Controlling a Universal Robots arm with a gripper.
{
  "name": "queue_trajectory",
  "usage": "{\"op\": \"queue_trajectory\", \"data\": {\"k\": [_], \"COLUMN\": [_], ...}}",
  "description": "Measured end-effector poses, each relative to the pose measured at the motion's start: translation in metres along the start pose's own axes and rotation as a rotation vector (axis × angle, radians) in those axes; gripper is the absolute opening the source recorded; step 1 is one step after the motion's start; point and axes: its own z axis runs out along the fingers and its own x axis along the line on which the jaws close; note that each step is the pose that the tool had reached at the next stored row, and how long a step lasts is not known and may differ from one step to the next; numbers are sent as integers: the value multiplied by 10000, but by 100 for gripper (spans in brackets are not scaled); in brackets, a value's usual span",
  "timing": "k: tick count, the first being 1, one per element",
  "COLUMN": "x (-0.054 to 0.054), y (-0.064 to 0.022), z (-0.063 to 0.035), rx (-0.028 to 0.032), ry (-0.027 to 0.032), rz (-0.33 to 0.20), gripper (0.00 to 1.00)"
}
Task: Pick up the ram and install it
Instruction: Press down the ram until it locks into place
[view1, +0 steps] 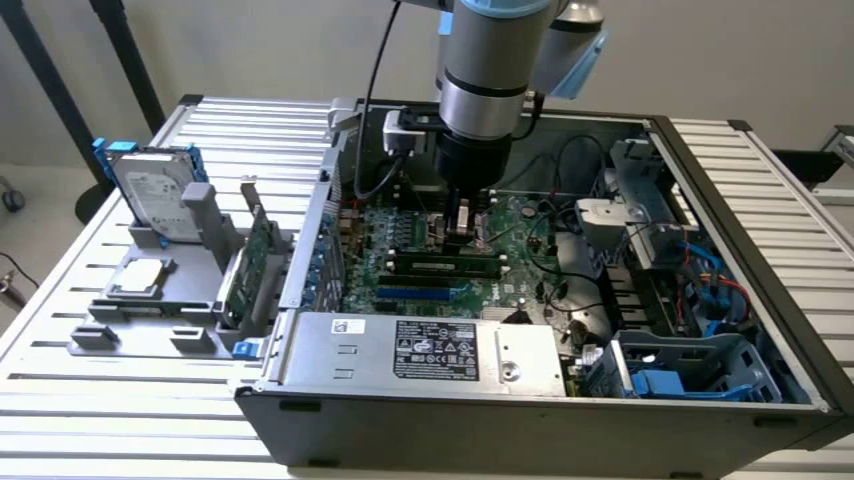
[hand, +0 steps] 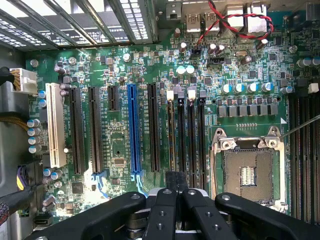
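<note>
The jaws (hand: 175, 200) are shut on nothing, over the black memory slots (hand: 186, 135) of the motherboard (hand: 120, 145) inside the open computer case (view1: 747, 200).

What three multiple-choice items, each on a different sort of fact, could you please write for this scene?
1. Where is the gripper?
A. over the hard drive
B. above the motherboard inside the computer case
C. outside the computer case

2. What colour is the long slot flanked on both sides by black slots?
A. red
B. yellow
C. blue

3. What state is the computer case in?
A. open, its inside exposed
B. closed
C. upside down

Answers:
1. B: the exterior view shows the arm reaching down over the board.
2. C: the wrist view shows the slot blue.
3. A: the board and cables lie in plain sight.
</note>
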Motion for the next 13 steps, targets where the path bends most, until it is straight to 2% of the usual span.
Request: {"op": "queue_trajectory", "data": {"k": [13], "x": [-7], "y": [-1], "z": [17], "rx": [5], "ry": [-12], "rz": [-84], "gripper": [11]}}
